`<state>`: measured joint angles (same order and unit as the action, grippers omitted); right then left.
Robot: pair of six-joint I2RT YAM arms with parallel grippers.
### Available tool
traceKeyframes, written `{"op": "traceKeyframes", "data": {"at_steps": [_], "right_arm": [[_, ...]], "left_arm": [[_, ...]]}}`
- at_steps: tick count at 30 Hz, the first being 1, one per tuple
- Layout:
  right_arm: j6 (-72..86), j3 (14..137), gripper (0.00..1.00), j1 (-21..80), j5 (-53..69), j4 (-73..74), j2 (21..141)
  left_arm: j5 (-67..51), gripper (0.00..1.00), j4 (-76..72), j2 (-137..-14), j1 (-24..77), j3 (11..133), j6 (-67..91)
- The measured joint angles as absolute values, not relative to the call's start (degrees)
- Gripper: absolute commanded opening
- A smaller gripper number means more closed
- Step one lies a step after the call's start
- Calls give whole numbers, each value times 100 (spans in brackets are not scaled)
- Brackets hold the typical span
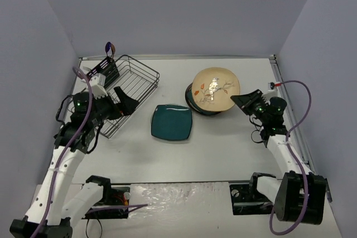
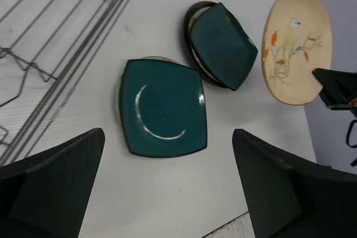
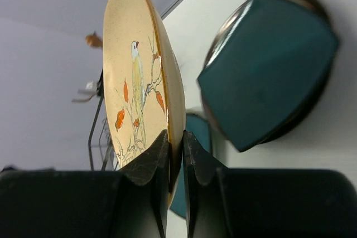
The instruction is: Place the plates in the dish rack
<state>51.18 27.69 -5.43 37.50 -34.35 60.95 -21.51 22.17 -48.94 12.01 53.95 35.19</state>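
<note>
Plates first: where did they lie?

Nearest, a square teal plate (image 1: 172,122) lay flat mid-table. The left gripper (image 1: 124,101) hovered at its nine o'clock, jaws spread wide, holding nothing. Farther, at two o'clock, the right gripper (image 3: 174,143) was pinched on the rim of the beige bird plate (image 3: 139,82), which was tilted up over the stack (image 1: 192,103).

And the dish rack (image 1: 134,76)?

Farthest back, at ten o'clock.

How should the carry have gone?

On edge, I judged, passing above the square plate. Its rim should have met a divider gap before release. That rim pinch looked slight, so a slow swing.
</note>
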Motion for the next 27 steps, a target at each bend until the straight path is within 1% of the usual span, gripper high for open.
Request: {"op": "traceKeyframes", "data": {"at_steps": [8, 11, 17, 20, 25, 27], "right_arm": [[5612, 2777, 0, 715, 3845, -4170, 6368], [5742, 2777, 0, 998, 3846, -4324, 6462], [5906, 2770, 0, 1279, 3751, -4633, 6504], [6030, 2764, 0, 1357, 3728, -4889, 6564], [6214, 2705, 0, 1459, 3682, -5265, 6683], [6285, 2655, 0, 1476, 3671, -5362, 6715]], "left_arm": [[-2074, 97, 1200, -5946, 2464, 5540, 3885], [-1950, 93, 931, -6296, 2837, 5590, 3934], [-1723, 87, 498, -6629, 3119, 5592, 4068], [-1645, 81, 307, -6736, 3200, 5592, 4150], [-1625, 68, 28, -6892, 3269, 5592, 4398], [-1625, 57, -73, -6902, 3287, 5590, 4492]]}}
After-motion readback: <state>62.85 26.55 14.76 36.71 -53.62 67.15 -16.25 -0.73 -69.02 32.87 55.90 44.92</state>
